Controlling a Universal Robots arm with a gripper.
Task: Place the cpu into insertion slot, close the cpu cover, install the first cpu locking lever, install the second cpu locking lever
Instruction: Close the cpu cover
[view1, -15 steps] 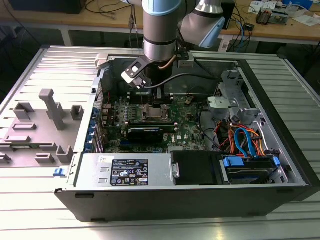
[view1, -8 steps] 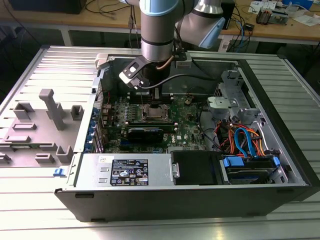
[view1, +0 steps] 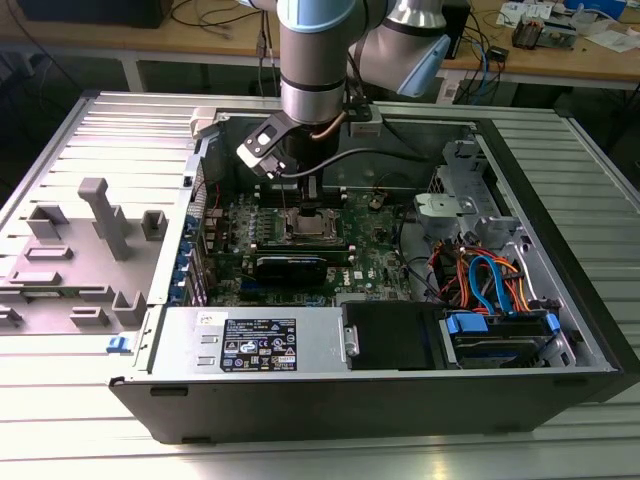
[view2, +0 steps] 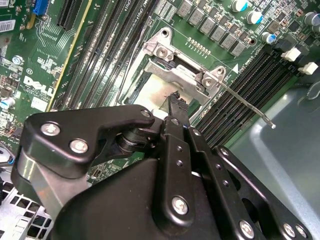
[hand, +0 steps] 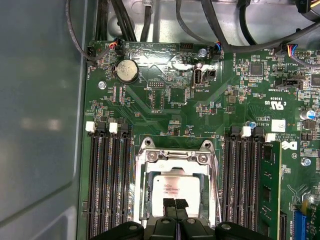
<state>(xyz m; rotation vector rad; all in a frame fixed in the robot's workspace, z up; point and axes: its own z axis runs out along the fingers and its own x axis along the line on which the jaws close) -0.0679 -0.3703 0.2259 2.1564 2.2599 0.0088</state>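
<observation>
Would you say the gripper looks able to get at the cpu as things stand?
Probably yes: the gripper hangs close over the cpu, whose metal top lies bare, with nothing between them.

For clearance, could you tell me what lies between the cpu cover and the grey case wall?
In the first wrist view, black memory slots separate cpu cover from case wall.

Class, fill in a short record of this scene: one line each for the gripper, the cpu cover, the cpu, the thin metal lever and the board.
gripper: low over the socket area, jaws shut
cpu cover: looks lowered
cpu: flat, seen through the cover's window
lever: sticks out over the memory slots, apparently unlatched
motherboard: green, inside an open computer case
</observation>
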